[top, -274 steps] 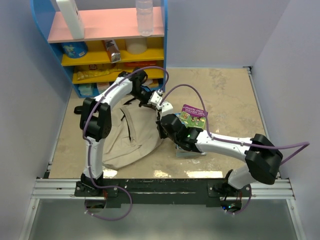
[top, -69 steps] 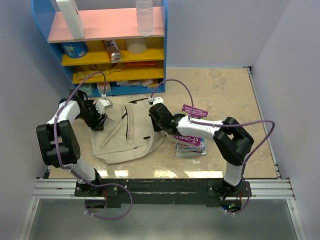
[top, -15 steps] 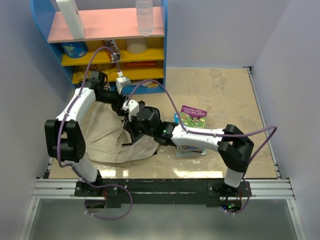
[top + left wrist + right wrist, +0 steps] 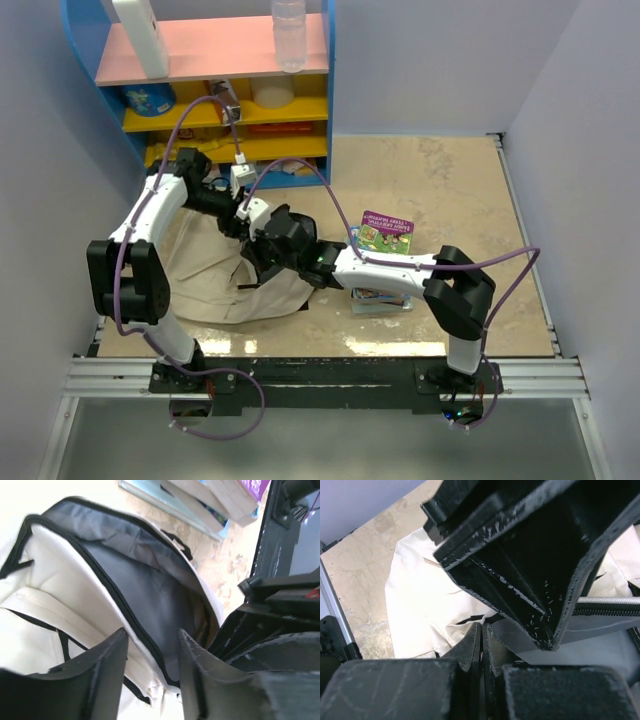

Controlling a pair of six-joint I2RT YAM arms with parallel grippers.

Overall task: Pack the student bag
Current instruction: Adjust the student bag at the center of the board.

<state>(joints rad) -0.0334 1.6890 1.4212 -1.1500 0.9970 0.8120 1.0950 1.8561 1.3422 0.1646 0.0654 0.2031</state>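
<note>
The student bag (image 4: 205, 275) is a beige backpack lying left of centre, its top raised toward both grippers. In the left wrist view its mouth (image 4: 145, 575) gapes, showing the black zipper and grey lining. My left gripper (image 4: 238, 212) hovers at the raised top. Its fingers (image 4: 107, 667) stand apart, with the zippered rim running between them (image 4: 152, 675). My right gripper (image 4: 262, 250) is right beside it, shut on the bag's edge (image 4: 482, 630). The beige fabric (image 4: 427, 600) spreads out below it. A purple-and-green book (image 4: 387, 233) lies to the right.
A small stack of books (image 4: 380, 296) sits under the right forearm. A blue shelf unit (image 4: 215, 90) with yellow and pink shelves holding bottles and packets stands at the back left. Grey walls close off both sides.
The bag, flat 2.3 s ago, is now lifted and held open. In the last half second both grippers shifted slightly left with the bag's top.
</note>
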